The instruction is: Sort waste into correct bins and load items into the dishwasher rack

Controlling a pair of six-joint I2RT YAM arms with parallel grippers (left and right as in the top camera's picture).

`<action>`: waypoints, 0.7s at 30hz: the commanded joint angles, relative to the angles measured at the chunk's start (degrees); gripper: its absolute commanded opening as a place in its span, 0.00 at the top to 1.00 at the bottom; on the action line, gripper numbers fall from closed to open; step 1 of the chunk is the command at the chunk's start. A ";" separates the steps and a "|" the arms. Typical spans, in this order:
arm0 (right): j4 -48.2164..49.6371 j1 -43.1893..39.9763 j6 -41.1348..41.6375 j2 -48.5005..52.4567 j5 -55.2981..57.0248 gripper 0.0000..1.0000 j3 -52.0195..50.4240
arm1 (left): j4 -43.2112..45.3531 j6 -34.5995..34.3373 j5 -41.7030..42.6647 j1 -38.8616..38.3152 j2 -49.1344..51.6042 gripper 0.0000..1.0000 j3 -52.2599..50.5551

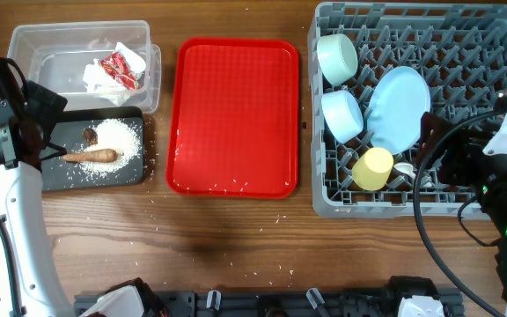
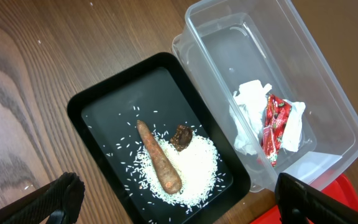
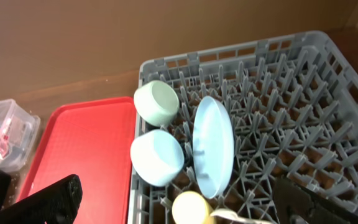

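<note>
The left gripper [image 2: 179, 198] hangs with its fingers spread wide and nothing between them. Directly under it is the black tray [image 2: 114, 109]. There the carrot-like root [image 2: 159, 158] lies on the edge of the rice heap [image 2: 194, 162], its long axis slanting away from the gripper, thick end nearest. The dark brown lump [image 2: 180, 138] touches the heap's far side. Just beyond is the clear tub [image 2: 241, 50], holding the red snack wrapper [image 2: 275, 121] nested in crumpled tissue [image 2: 247, 102]. The right gripper [image 3: 176, 190] is likewise apart and empty, over the dishwasher rack [image 1: 482, 53]. Below it sit the yellow cup [image 1: 373, 167] and white spoon [image 1: 403, 167]. Farther in, the blue bowl [image 1: 343, 114] and green bowl [image 1: 337, 57] stand beside the plate [image 1: 400, 110], which is on edge between pegs. The sorting looks unfinished. Stray grains [image 1: 227, 187] remain, on the red serving tray [image 1: 236, 106] and the table [image 1: 236, 246]. Those beside the black tray are nearer the left arm, and nothing blocks them.
</note>
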 commanded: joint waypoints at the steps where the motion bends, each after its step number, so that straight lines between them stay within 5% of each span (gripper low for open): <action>1: 4.20 0.17 -0.90 -0.22 0.31 0.00 -1.97 | 0.02 0.87 0.09 0.37 -0.31 0.00 0.59; 4: 21.64 0.17 -6.62 -7.98 0.52 0.00 -19.30 | 0.02 0.90 0.09 0.37 -0.31 0.00 0.59; 10: 59.30 1.14 2.08 -31.12 0.39 0.00 -61.53 | 0.02 0.90 0.09 0.37 -0.31 0.00 0.59; 15: 63.30 4.26 -2.14 -42.42 1.64 0.00 -75.67 | 0.02 0.90 0.09 0.35 -0.31 0.00 0.59; 21: 61.46 4.28 -1.97 -48.74 2.03 0.00 -80.26 | 0.02 0.87 0.09 0.37 -0.31 0.00 0.59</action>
